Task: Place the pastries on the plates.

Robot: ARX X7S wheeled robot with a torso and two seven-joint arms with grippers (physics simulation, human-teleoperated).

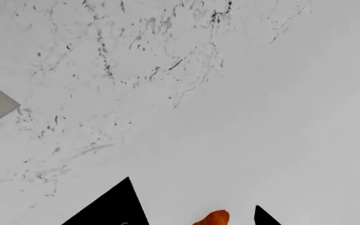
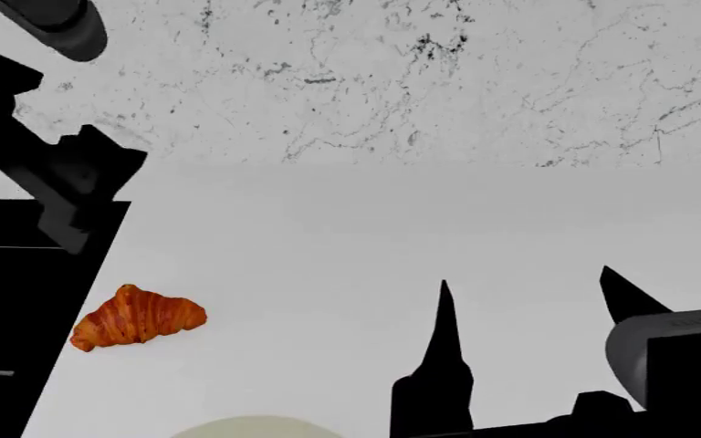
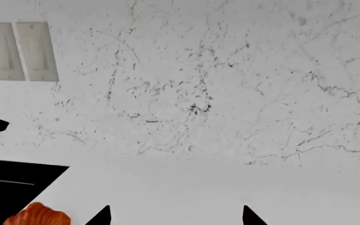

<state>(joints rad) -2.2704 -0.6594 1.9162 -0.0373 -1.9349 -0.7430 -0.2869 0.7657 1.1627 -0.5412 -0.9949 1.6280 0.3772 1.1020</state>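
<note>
The golden-orange croissant (image 2: pixel 138 318) lies on the white counter at the left, and also shows in the right wrist view (image 3: pixel 39 216). In the left wrist view its tip (image 1: pixel 214 218) sits between the wide-apart black fingertips of my left gripper (image 1: pixel 192 206), which is open and not touching it. My left arm (image 2: pixel 70 178) hangs above and behind the croissant. My right gripper (image 2: pixel 528 297) is open and empty over bare counter to the croissant's right; it also shows in its own wrist view (image 3: pixel 176 215). A rim of the cream plate (image 2: pixel 247 427) peeks in at the near edge. The donut and grey plate are out of view.
A marbled white wall (image 2: pixel 448 82) rises behind the counter, with two pale switch plates (image 3: pixel 20 51) on it. A black surface (image 2: pixel 10 310) borders the counter's left edge beside the croissant.
</note>
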